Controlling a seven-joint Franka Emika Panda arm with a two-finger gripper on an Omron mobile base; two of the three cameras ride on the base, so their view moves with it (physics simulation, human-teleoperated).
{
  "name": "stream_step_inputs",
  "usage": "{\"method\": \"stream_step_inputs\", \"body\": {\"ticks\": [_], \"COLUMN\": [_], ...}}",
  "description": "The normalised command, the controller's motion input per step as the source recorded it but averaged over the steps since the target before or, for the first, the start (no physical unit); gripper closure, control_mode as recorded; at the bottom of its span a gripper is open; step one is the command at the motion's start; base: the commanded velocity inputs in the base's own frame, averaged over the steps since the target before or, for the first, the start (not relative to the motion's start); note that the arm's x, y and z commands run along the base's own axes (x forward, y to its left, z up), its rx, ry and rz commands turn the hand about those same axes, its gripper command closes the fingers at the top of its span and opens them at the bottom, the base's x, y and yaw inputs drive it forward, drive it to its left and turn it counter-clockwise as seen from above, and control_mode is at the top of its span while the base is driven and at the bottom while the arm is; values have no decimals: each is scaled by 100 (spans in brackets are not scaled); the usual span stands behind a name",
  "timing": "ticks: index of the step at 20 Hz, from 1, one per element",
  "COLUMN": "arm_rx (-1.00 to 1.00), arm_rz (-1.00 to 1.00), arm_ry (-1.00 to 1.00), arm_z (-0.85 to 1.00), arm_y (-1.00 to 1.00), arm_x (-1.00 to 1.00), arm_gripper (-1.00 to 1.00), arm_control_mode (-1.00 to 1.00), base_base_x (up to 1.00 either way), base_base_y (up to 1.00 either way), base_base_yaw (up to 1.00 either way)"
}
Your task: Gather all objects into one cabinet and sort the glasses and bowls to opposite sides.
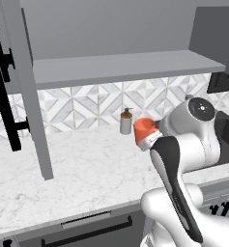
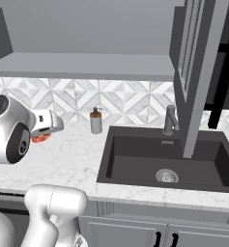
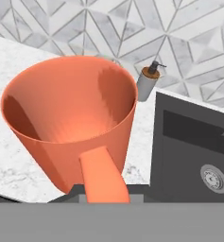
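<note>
Orange mug point(image 3: 68, 120): bright orange, smooth, tapering from a wide round rim to a narrower base, with a flat strap handle; inside it looked bare.
Mug position: held up above the white marble surface point(image 1: 63, 178), in front of the tiled backsplash point(image 1: 96, 106), just to the right of the soap dispenser point(image 1: 126, 121) in the left base view and to its left in the right base view.
Tool point(image 3: 104, 191): closed down on the mug's handle, the handle running into the narrow gap between the fingers at the bottom of the hand view; the fingertips themselves were mostly hidden, so the exact contact is probably at the handle's outer end.
Surface: white veined marble, with a dark sink point(image 2: 166, 161) set in it and a grey faucet point(image 2: 170, 120) behind the basin.
Room: grey wall cabinet shelf point(image 1: 121, 65) overhead, its door point(image 1: 31, 91) swung open with a long black bar handle point(image 1: 2, 82); grey drawers point(image 1: 87, 229) under the surface.
Mug axis: mouth turned toward the hand camera, base away toward the surface and backsplash; long axis along the tool's line of sight, handle toward the tool.
</note>
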Motion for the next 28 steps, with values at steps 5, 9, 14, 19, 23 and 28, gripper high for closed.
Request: {"method": "stream_step_inputs", "body": {"ticks": [5,9,14,19,23,28], "arm_rx": [0,0,0,0,0,0], "arm_rz": [0,0,0,0,0,0], "arm_ry": [14,11,6,0,0,1], "arm_z": [-11,-10,-7,-10,-49,-13], "arm_y": [1,0,1,1,0,0], "arm_x": [0,0,-3,-31,-100,-38], "arm_gripper": [100,100,100,100,100,100], "arm_control_mode": [-100,-100,-100,-100,-100,-100], "base_base_x": [0,0,0,0,0,0], "base_base_y": [0,0,0,0,0,0], "base_base_yaw": [0,0,0,0,0,0]}}
